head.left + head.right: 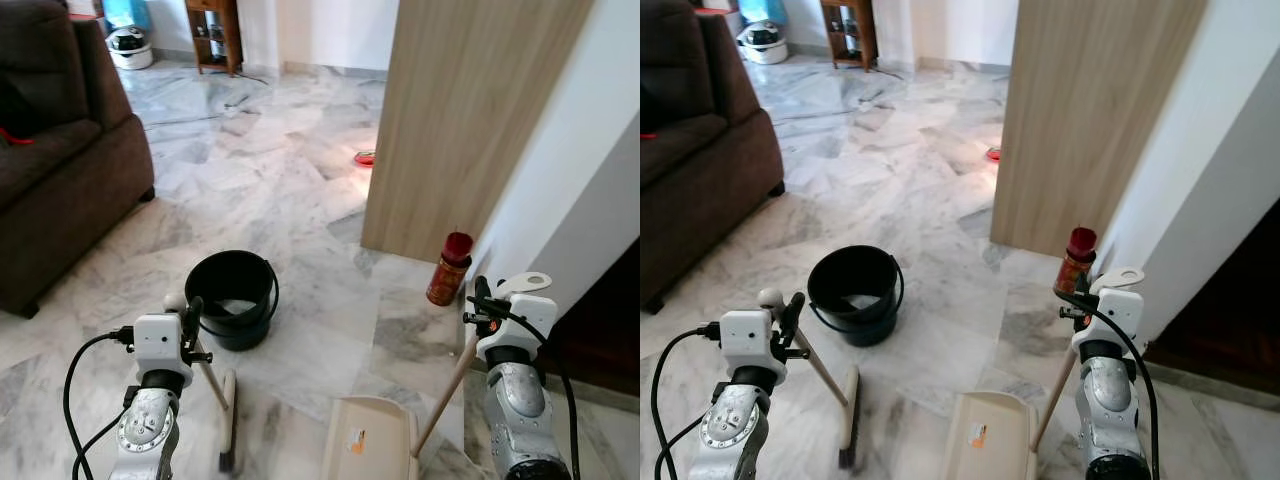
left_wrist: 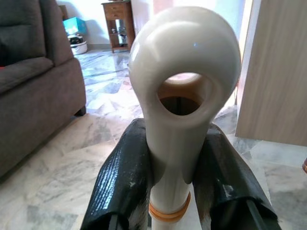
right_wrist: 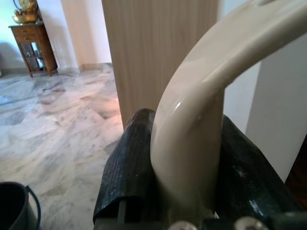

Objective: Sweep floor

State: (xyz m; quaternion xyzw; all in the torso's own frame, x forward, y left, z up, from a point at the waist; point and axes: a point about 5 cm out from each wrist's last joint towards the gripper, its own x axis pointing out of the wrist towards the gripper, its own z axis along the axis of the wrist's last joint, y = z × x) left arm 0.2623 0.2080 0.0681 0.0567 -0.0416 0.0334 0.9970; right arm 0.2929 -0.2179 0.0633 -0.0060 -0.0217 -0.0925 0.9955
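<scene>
Broom point(image 1: 222, 400): cream handle slanting down to a dark brush head on the marble floor point(image 1: 300, 190), just in front of the robot; its looped top end is clamped between the closed black fingers point(image 2: 120, 177) of the left pincer point(image 2: 170, 191), arm raised upright at lower left. Dustpan point(image 1: 368, 440): cream pan resting on the floor beside the broom, its long handle point(image 1: 445, 395) rising to the right pincer point(image 3: 184, 187), whose fingers close on the curved grip, arm upright at lower right. Black bucket point(image 1: 232, 296): standing just beyond the broom, something pale at its bottom; red-capped bottle point(image 1: 449, 268) near the wooden panel point(image 1: 460, 110), brown sofa point(image 1: 60, 150) on the left.
</scene>
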